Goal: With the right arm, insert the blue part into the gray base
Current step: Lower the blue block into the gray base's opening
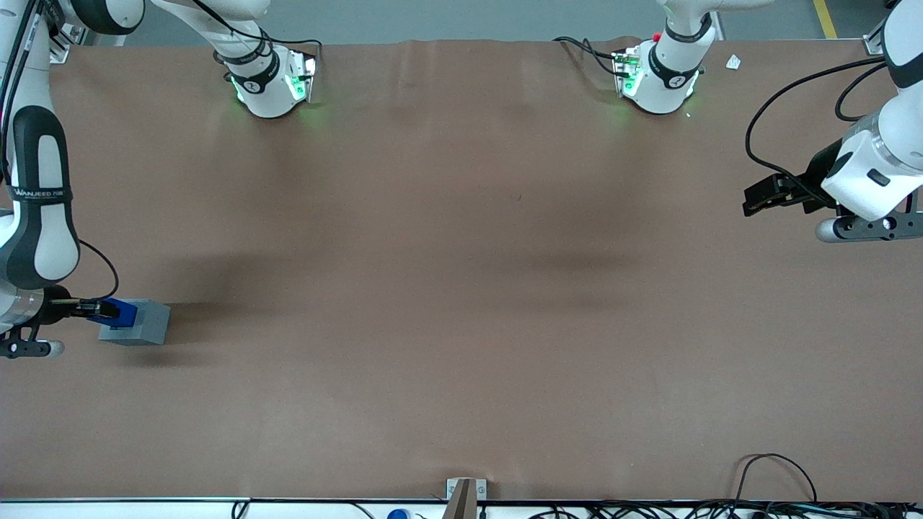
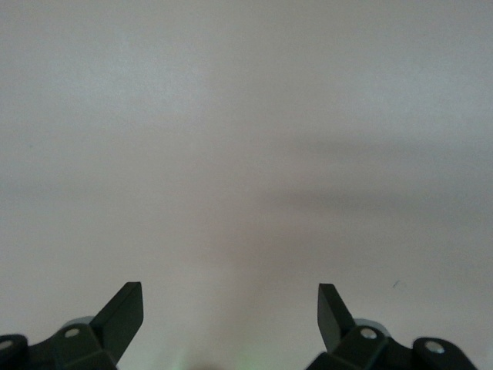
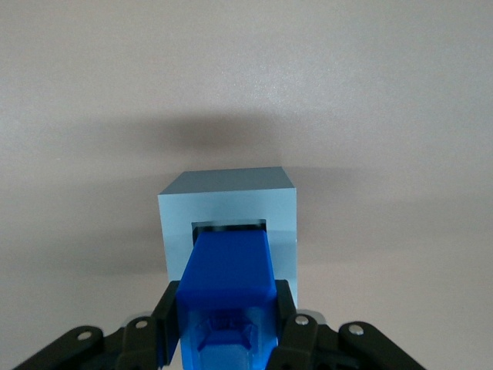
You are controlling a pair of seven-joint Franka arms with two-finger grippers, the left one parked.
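Observation:
The gray base (image 1: 140, 323) rests on the brown table at the working arm's end, with the square opening in its top face seen in the right wrist view (image 3: 228, 202). My right arm's gripper (image 1: 102, 311) hangs just above the base, shut on the blue part (image 1: 124, 312). From the wrist camera the gripper (image 3: 225, 308) clamps the blue part (image 3: 228, 266) by its two sides. The part's leading end reaches into the base's opening, while most of its body stands out above the base's top face.
The brown table (image 1: 461, 288) stretches wide toward the parked arm's end. Two robot base mounts with green lights (image 1: 270, 79) (image 1: 656, 79) stand at the table edge farthest from the front camera. Cables (image 1: 771, 476) lie along the nearest edge.

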